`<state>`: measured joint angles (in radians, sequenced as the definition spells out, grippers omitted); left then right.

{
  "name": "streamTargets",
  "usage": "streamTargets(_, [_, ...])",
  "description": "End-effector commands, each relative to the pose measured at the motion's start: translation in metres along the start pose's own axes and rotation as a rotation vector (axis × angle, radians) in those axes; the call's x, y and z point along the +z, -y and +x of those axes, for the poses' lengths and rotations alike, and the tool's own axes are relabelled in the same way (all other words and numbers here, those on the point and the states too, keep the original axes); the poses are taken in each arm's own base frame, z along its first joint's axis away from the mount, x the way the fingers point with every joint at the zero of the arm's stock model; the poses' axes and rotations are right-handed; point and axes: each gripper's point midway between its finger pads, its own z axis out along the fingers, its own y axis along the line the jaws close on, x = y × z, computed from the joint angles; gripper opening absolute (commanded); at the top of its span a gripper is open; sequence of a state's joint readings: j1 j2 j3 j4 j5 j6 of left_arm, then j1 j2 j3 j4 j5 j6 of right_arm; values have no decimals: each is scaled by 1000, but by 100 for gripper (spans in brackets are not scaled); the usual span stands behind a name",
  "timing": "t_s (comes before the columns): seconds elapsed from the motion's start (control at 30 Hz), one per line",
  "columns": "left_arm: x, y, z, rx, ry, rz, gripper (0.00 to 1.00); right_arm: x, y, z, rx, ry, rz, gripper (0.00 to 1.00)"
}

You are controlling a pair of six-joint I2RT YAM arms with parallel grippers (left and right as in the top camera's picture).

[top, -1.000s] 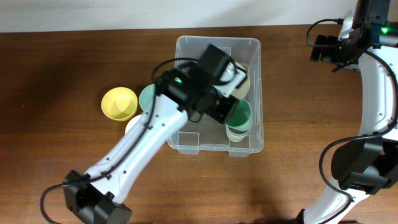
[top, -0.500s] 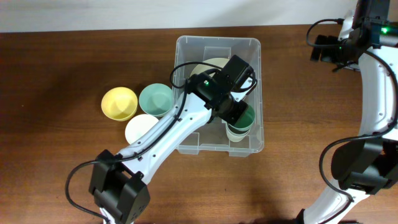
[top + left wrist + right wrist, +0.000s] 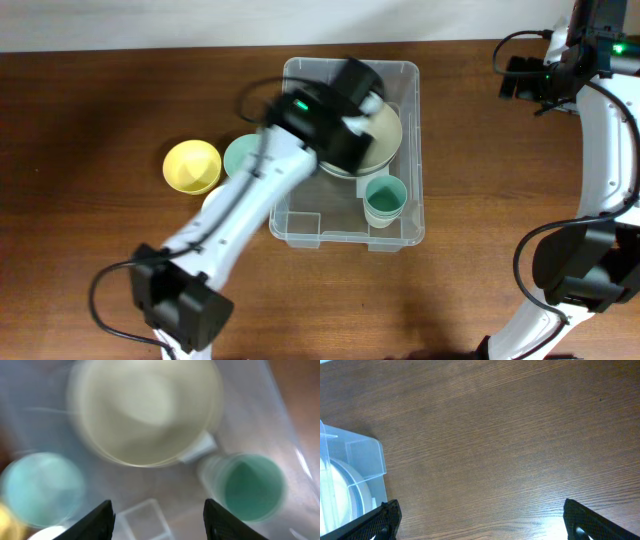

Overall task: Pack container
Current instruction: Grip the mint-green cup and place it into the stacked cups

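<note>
Clear plastic container (image 3: 308, 226) in the middle of the brown wood table (image 3: 90, 120), short end toward the front. Inside it, at the far end, a big cream dish (image 3: 388, 135), partly hidden under the left arm. Near the front right corner of the container, a green cup (image 3: 384, 198), standing up, just beside the dish. Outside, by the left wall: a yellow bowl (image 3: 192, 166), a mint bowl (image 3: 240, 156) between the yellow one and the wall, and a bit of a white bowl (image 3: 212, 205) peeking out from under the arm. Left gripper (image 3: 160, 522) up above the container, all blurry, looking down at the dish and cup, jaws partly open and holding nothing. Right gripper (image 3: 482, 522) off at the far right over bare wood, jaws wide apart, empty, with one corner of the container at the edge of its view
</note>
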<state>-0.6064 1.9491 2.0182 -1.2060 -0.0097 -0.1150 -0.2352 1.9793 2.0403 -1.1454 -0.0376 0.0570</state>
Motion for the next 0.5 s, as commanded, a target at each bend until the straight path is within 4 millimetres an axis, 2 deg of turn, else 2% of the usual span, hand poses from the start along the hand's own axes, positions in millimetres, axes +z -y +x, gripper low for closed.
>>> streamTargets(0.0, [-30, -90, -9, -262, 36, -124, 59, -7, 3, -4, 14, 19, 9, 99])
streamTargets(0.07, [-40, -132, 0, -373, 33, -165, 59, -7, 3, -4, 14, 19, 10, 99])
streamTargets(0.1, [-45, -164, 9, -452, 27, -197, 59, -7, 3, -4, 14, 19, 10, 99])
streamTargets(0.13, [-47, -180, 14, -491, 25, -213, 59, -7, 3, -4, 14, 19, 10, 99])
streamTargets(0.17, [-53, -213, 27, -590, 22, -240, 59, -7, 3, -4, 14, 19, 10, 99])
streamTargets(0.2, [-56, -229, 34, -640, 21, -243, 59, -7, 3, -4, 14, 19, 9, 99])
streamTargets(0.4, [-70, -295, 73, -812, 16, -255, 60, -7, 3, -4, 14, 19, 9, 99])
streamTargets(0.47, [-64, -310, 88, -855, 8, -234, 59, -7, 3, -4, 14, 19, 10, 99])
